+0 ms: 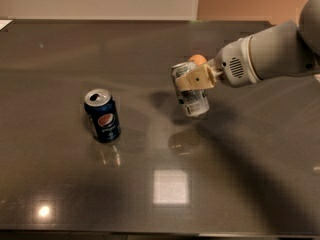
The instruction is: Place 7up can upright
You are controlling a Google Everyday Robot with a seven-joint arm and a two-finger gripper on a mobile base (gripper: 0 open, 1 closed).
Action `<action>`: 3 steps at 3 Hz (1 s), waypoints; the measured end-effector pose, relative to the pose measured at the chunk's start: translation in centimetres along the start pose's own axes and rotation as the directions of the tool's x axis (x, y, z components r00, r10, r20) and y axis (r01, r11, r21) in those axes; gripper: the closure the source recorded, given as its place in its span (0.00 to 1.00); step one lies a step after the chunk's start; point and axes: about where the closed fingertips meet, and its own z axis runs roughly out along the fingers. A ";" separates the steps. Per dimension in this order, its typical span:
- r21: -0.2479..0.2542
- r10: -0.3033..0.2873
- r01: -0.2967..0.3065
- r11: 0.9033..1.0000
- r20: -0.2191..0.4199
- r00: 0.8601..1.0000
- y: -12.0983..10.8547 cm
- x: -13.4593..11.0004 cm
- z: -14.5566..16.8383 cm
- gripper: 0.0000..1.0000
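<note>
The 7up can [192, 100], silver-white with a silver top, hangs tilted a little above the dark table [150, 194], right of centre. My gripper [191, 80] reaches in from the right and is shut on the can's upper part, its tan fingers [198, 77] across it. The can's top leans to the left and its base points down to the right. Its reflection shows on the table just below.
A dark blue Pepsi can [102, 115] stands upright to the left. A small orange fruit [197, 59] peeks out behind the gripper. My grey arm [270, 54] spans the right side. The table's far edge meets a wall.
</note>
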 end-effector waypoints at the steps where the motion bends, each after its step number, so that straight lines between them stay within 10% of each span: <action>1: 0.117 -0.074 0.081 0.990 -0.065 0.995 -1.0 -0.5 0.2 1.00; 3: 0.268 -0.156 0.207 0.941 -0.200 0.967 -2.0 -1.8 -0.1 1.00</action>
